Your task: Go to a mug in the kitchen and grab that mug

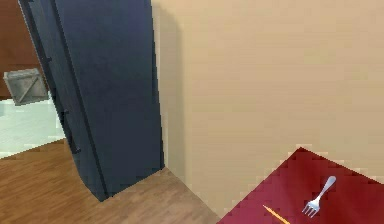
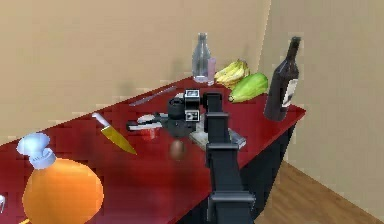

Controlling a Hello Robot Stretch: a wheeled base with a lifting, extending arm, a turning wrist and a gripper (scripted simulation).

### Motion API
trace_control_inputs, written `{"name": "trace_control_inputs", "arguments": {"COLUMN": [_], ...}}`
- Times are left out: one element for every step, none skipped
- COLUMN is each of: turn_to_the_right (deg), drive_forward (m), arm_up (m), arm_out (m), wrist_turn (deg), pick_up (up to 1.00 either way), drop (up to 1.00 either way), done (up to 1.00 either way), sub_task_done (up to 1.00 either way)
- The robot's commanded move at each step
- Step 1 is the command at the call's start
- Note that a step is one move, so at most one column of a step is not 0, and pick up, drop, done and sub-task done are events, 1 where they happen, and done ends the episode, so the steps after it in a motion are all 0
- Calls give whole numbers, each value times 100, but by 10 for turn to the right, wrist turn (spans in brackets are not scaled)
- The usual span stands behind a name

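Fingers jut from the arm's dark end above the red table. A small pale thing lies at their tips, too blurred to say whether it is the mug, so I cannot tell whether they hold anything. Nearby lies a yellow-handled knife. The picture's edge cuts off an orange bottle.

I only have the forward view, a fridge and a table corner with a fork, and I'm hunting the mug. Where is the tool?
Observer: The tool is out at the red table, near a yellow-handled knife.
Operator: Holding anything?
Observer: Cannot tell; a small pale thing lies on the table at its far end.
Operator: What else stands there?
Observer: A clear bottle, bananas and a dark bottle, at the arm side view's right.
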Motion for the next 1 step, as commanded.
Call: {"name": "trace_control_inputs", "arguments": {"turn_to_the_right": [0], "drive_forward": [0], "arm_up": [0], "arm_out": [0], "wrist_turn": [0], "pick_up": [100], "drop": [0], "done": [0], "sub_task_done": [0]}}
